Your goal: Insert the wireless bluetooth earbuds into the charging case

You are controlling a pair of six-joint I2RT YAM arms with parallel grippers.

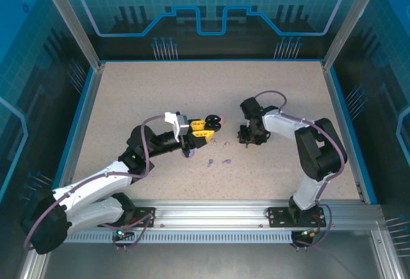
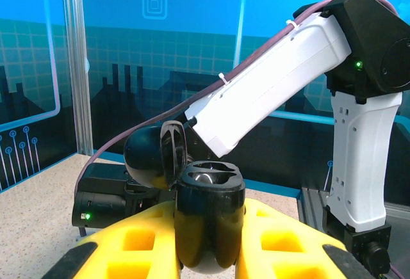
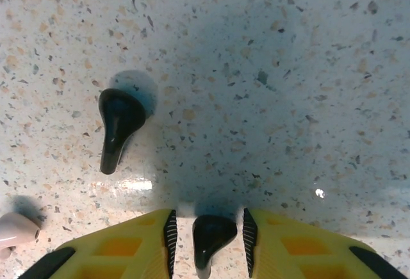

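Right now a black earbud (image 3: 213,235) lies on the speckled desk (image 3: 269,87), stem toward the camera, bracketed by the ribbed pads (image 3: 172,237) of the right claw (image 3: 208,244). The jaws stand narrow, a sliver of gap showing on either side, so the bud looks framed for a pinch rather than gripped. The claw points straight down, probably because so small a piece can only be taken from above, across its slim body.

Just up and left of it a second black earbud (image 3: 118,128) rests on its side, apart from the jaws, and a pink earbud (image 3: 16,230) peeks in at the left edge. From overhead, a lilac earbud (image 1: 210,162) and the other lilac earbud (image 1: 226,160) lie loose nearer the arm bases.

Across from the right claw, the left claw (image 2: 208,247) is clamped on the black charging case (image 2: 208,208), yellow fingers pressed to both flanks. The case sits upright with its lid (image 2: 150,157) swung back and the moulded wells facing up. That pose reads as deliberate: one arm acts as a vice and presents the open wells, so the other can lower a bud in without the round case rolling away.

I judge the step in hand to be picking the first black bud; the visible wells appear unfilled, though glare makes that uncertain.
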